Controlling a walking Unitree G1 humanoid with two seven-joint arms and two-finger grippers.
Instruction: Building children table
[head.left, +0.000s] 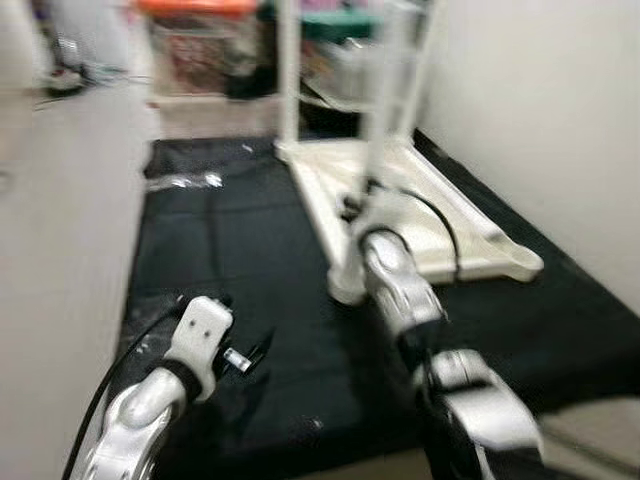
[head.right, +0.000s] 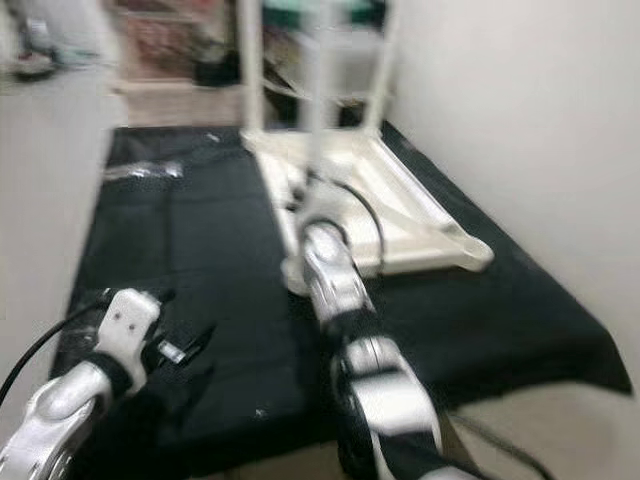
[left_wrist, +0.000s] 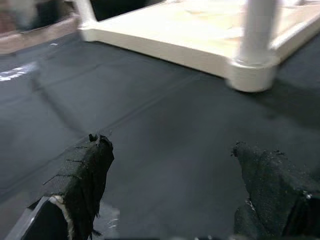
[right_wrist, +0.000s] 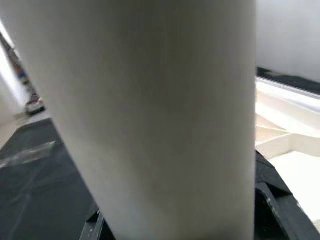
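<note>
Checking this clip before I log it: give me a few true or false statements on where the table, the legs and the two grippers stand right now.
1. The white table top lies upside down on a black mat. True.
2. The right gripper is at an upright table leg, which stands between its fingers in the right wrist view. True.
3. The left gripper holds a leg. False: its fingers are apart with nothing between them, above the mat.
4. The table top rests on bare wood flooring. False: it rests on the black mat.
5. A clear plastic bag lies on the mat, on the robot's left of the table top. True.
</note>
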